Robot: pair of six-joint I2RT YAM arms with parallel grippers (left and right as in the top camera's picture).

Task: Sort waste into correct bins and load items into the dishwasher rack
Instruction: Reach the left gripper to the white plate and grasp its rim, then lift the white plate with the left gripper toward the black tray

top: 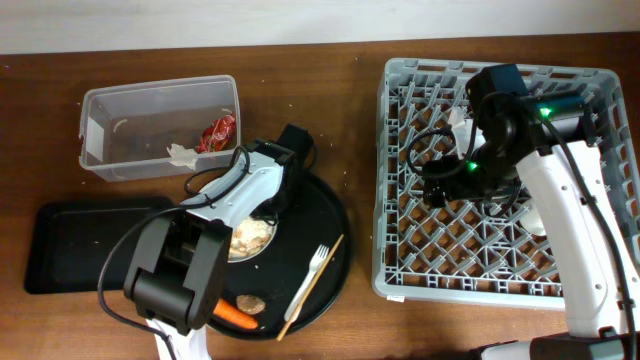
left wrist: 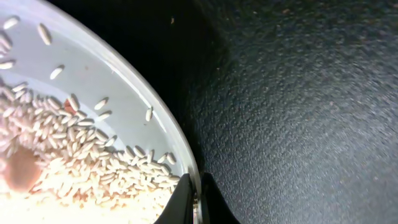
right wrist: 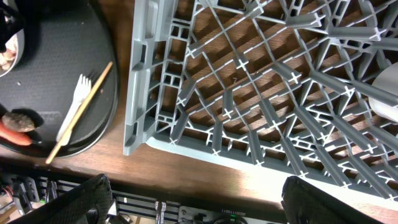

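Black tray [top: 322,215] under plate [left wrist: 81,56], fork [top: 317,260] beside

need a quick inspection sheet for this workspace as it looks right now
surface: brown wooden table
job's things: red wrapper and napkin in the clear tub; plate of grains, carrot, brown piece, fork and stick on the round black tray; rack holds a white item, too cropped to name; shallow black tray near the tub
clutter: nothing seen
grippers: left gripper shut on the plate rim; right gripper open above the rack
cables: black cables loop along both arms
surroundings: pale strip beyond the table's far edge
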